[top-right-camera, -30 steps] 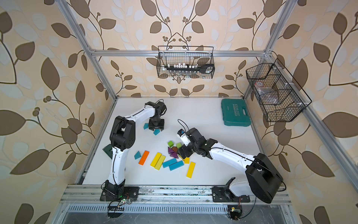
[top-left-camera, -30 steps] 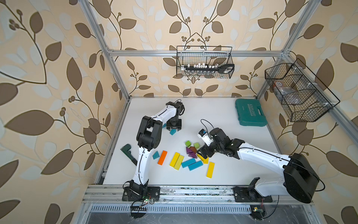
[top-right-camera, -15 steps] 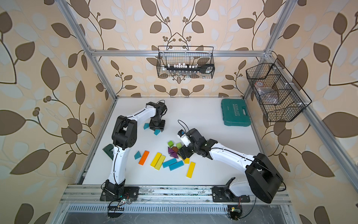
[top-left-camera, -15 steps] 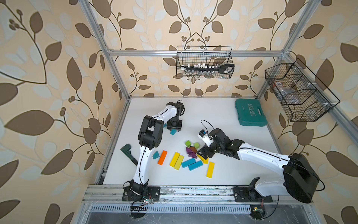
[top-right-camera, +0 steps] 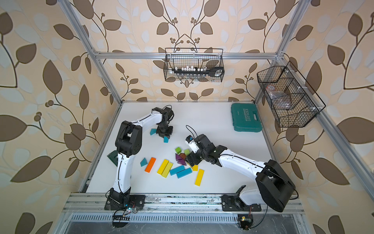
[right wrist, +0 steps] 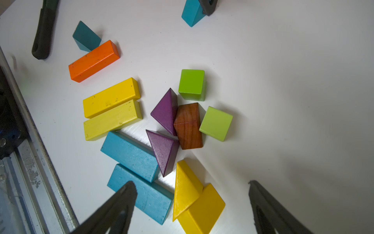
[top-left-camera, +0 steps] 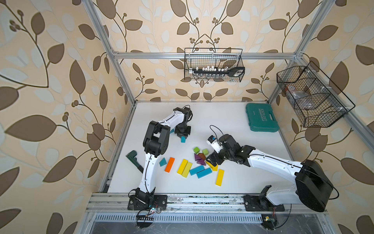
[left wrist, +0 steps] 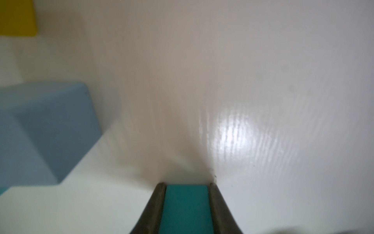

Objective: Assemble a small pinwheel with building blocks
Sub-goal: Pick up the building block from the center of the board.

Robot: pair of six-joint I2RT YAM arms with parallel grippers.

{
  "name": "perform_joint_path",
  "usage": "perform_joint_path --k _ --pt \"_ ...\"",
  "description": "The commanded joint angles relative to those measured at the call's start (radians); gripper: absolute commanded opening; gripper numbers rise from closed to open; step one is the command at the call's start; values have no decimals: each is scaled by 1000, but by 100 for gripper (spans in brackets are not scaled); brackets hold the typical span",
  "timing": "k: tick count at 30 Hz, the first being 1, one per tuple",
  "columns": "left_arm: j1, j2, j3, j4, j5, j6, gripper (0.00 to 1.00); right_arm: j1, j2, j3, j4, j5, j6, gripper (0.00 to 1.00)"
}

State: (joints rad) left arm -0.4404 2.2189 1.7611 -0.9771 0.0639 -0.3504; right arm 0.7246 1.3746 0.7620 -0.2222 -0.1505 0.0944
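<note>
Lowest in a top view lies a yellow flat wooden bar (top-left-camera: 220,177), with two blue wooden bars (top-left-camera: 197,170) just upper left of it. Mid-frame the right gripper (right wrist: 191,183) hangs wide open over two yellow wooden wedges (right wrist: 187,190). Further up, left of centre, the left gripper (left wrist: 186,185) is clamped tight on a teal triangular wooden wedge (left wrist: 186,208)

White table (top-left-camera: 222,113) sat inside an aluminium frame (top-left-camera: 202,55). Beige leaf-print wallpaper (top-left-camera: 50,81) covered the walls around the table. Black wire basket (top-left-camera: 212,64) hung above the table's far edge. Second wire basket (top-left-camera: 311,97) hung beside its far corner, where a teal tool case (top-left-camera: 262,117) lay. Soft glare on the tabletop.
</note>
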Motion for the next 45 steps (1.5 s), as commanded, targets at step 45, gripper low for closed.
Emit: perform_joint_path --k 45 --pt "14 -430 -442 697 853 -411 19 -194 365 326 392 -363 39 68"
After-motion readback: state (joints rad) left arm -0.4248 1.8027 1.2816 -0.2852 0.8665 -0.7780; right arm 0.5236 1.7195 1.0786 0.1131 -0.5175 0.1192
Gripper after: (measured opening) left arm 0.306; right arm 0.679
